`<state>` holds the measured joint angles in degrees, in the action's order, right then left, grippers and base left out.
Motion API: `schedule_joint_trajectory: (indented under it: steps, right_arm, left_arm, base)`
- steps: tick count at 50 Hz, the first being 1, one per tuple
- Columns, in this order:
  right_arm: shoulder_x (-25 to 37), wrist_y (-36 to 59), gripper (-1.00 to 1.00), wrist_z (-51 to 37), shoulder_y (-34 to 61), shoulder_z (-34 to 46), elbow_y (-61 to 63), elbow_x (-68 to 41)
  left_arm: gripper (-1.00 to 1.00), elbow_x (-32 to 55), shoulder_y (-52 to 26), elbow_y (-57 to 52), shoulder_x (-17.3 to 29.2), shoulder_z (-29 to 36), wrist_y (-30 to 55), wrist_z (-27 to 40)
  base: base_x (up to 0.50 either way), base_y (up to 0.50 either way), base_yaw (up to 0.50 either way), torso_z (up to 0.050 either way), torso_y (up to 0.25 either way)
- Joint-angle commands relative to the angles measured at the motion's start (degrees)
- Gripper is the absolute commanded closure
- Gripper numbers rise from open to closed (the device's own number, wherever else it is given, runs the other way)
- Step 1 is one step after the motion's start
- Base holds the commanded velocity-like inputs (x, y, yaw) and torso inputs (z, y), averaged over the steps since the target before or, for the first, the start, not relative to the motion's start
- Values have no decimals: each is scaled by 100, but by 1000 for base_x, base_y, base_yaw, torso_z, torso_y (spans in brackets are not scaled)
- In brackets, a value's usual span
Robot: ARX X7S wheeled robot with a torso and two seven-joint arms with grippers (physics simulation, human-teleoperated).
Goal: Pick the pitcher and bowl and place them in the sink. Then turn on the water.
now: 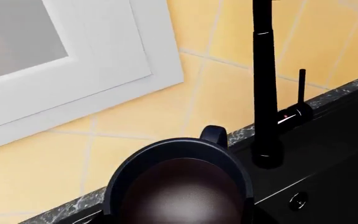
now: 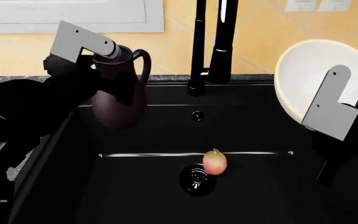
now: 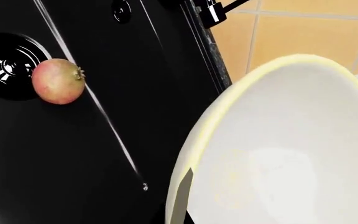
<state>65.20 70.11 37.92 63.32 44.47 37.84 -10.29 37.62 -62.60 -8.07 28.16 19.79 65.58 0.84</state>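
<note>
My left gripper [image 2: 107,70] is shut on the dark brown-purple pitcher [image 2: 120,98] and holds it upright above the left rear part of the black sink [image 2: 135,196]. The left wrist view looks down on the pitcher's mouth [image 1: 179,186] and handle [image 1: 215,135]; the fingers are hidden there. My right gripper [image 2: 319,119] is shut on the rim of the cream-white bowl [image 2: 313,70], which is tilted on edge above the sink's right side. In the right wrist view the bowl [image 3: 291,154] fills much of the right half of the frame, with one finger [image 3: 182,198] over its rim. No water shows at the black faucet [image 2: 223,42].
A small red-yellow pomegranate [image 2: 214,162] lies in the basin beside the round drain [image 2: 197,179]; both also show in the right wrist view, pomegranate [image 3: 58,80] and drain [image 3: 5,65]. The faucet [image 1: 265,93] and its lever [image 1: 301,88] stand close to the pitcher. Tiled wall and white window frame [image 1: 73,70] lie behind.
</note>
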Motion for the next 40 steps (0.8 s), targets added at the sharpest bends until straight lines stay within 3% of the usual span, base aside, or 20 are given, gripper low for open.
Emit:
schedule_joint_trajectory:
  steps: [1, 40]
  right_arm:
    - [12, -38, 100, -75, -15, -80, 7, 105]
    - [12, -106, 100, -212, -186, -189, -41, 25]
  left_arm:
    - [100, -264, 116, 410, -149, 201, -370, -76]
    - [100, -323, 781, 836, -440, 743, -628, -204]
  base:
    - [0, 0, 0, 0, 0]
    - [0, 0, 0, 1, 2]
